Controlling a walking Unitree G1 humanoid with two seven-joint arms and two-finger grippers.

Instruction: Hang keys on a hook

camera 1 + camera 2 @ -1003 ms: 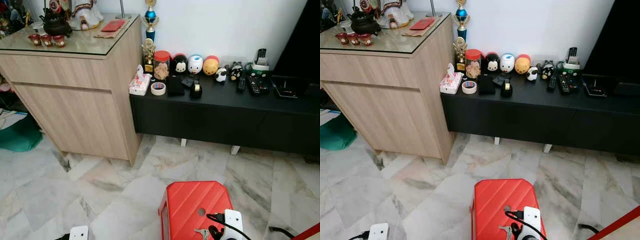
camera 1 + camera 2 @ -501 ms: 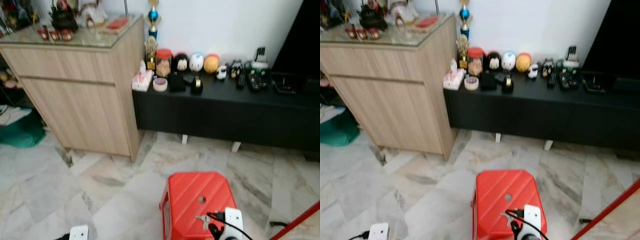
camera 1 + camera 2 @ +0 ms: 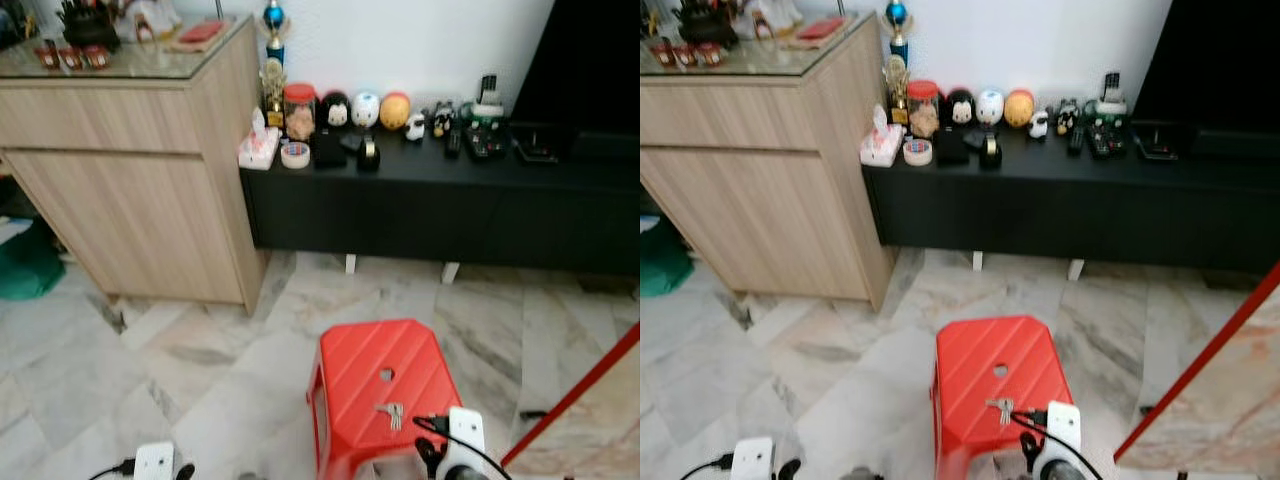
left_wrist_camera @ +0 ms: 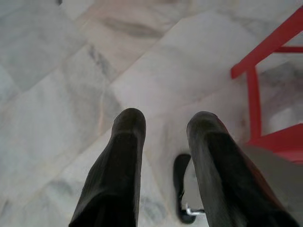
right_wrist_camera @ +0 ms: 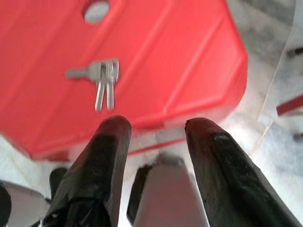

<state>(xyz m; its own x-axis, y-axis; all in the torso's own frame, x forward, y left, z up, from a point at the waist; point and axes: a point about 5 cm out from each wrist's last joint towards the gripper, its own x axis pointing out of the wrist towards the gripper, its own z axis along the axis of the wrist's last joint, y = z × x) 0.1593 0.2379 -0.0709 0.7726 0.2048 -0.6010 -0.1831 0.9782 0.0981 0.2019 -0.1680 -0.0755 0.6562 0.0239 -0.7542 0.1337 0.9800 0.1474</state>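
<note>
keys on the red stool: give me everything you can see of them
The keys are a small bunch of silvery metal keys, seemingly three, joined at one end. One points sideways and two lie parallel beside each other. They lie flat on the ridged top of the red plastic stool, near its round centre hole and toward the robot's side. Nothing but the stool touches them: the right gripper is open, short of them over the stool's near edge.

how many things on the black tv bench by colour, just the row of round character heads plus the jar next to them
black head: 1
white head: 1
orange head: 1
red-lidded jar: 1
total: 4
</note>
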